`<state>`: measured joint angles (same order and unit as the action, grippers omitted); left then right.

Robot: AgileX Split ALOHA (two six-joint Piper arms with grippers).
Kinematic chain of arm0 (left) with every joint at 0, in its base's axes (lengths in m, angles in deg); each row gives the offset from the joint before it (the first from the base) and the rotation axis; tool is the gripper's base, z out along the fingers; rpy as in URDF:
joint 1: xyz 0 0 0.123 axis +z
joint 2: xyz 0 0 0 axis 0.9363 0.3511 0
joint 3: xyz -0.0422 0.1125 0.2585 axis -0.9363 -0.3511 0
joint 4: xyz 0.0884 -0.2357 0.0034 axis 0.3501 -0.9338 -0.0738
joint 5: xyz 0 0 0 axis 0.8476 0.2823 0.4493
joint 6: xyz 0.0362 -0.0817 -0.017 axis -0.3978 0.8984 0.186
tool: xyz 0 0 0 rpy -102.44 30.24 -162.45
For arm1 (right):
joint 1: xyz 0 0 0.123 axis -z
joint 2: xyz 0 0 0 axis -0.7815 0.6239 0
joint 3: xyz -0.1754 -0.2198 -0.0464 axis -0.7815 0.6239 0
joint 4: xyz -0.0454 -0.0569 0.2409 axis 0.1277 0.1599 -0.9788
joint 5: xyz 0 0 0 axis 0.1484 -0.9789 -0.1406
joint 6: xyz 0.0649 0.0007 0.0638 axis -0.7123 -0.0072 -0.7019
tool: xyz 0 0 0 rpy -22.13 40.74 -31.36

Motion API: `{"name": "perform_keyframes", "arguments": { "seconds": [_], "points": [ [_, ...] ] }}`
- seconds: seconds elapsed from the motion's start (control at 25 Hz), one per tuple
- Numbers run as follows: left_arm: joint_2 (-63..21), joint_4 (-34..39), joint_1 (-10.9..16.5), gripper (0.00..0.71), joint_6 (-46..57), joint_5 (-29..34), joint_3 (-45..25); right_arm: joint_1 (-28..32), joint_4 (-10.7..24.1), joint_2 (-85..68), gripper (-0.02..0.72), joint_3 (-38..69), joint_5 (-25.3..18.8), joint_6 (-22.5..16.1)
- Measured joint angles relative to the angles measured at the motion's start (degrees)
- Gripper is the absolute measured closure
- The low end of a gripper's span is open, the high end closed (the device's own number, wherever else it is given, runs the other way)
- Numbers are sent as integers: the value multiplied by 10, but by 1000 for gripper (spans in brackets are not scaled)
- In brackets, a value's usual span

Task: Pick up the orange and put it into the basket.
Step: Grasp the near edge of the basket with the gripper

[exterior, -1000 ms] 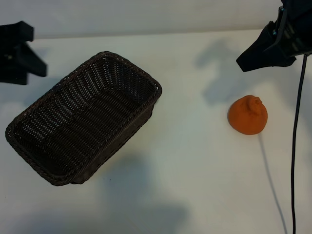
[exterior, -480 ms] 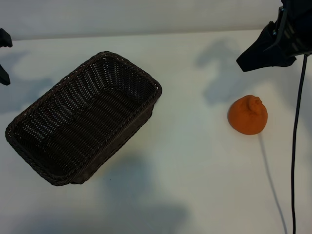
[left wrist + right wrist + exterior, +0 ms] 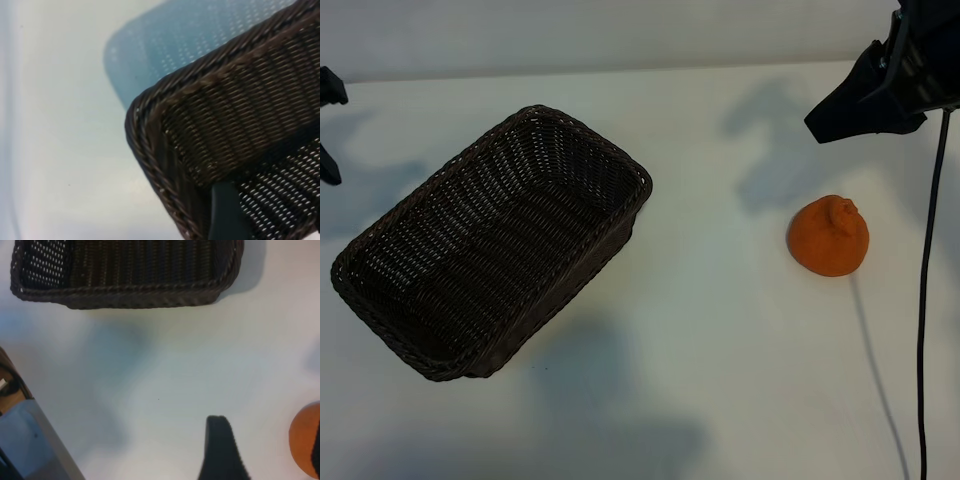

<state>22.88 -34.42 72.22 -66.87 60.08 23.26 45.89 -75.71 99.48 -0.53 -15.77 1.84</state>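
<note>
Task not yet begun, judging by how things lie; the orange (image 3: pixel 829 236) is seen bare on the tabletop (image 3: pixel 720 350) at approx 3 o'clock of the exterior view, nothing touching it; the basket (image 3: pixel 400 318) is set at approx 9 o'clock, well apart from the fruit, tilted diagonally, w/ nothing visible inside.

Right claw (image 3: pixel 865 105) is held at approx 1–2 o'clock, above and just beyond the orange, not in contact; in the right wrist view one dark finger (image 3: pixel 220 450) is seen w/ the orange's edge (image 3: pixel 305 445) beside it and a clear gap between, so the claw is read as fairly wide and holding nothing. Left claw (image 3: pixel 328 125) is barely caught at the 9–10 o'clock edge, near the basket's far corner; only a dark sliver is shown, so opening cannot be judged by eye; it is taken as standing partly wide, nothing gripped; the left wrist view is filled by a basket corner (image 3: pixel 165 130).

Still to be done, as judged: descent onto the orange, grip, lift, carry across, release into the basket; i.e. everything.

Surface: plain white matte tabletop, soft arm shadows cast on it; a black cable (image 3: pixel 923 300) is draped down the right side, passing close to the fruit; pale wall strip along the 12 o'clock edge; little else of the room is shown.
</note>
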Motion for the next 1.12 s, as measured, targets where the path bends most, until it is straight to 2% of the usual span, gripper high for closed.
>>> {"name": "perform_keyframes", "arguments": {
  "seconds": [0.32, 0.84, 1.12],
  "points": [
    [2, 22, 0, 254, 31, 0, -41, 0, 0, 0, 270, 0, 0, 0],
    [2, 40, 0, 254, 66, 0, -53, 0, 0, 0, 270, 0, 0, 0],
    [2, 44, 0, 254, 69, -1, -111, 0, 5, 0, 270, 0, -5, 0]
  ]
}}
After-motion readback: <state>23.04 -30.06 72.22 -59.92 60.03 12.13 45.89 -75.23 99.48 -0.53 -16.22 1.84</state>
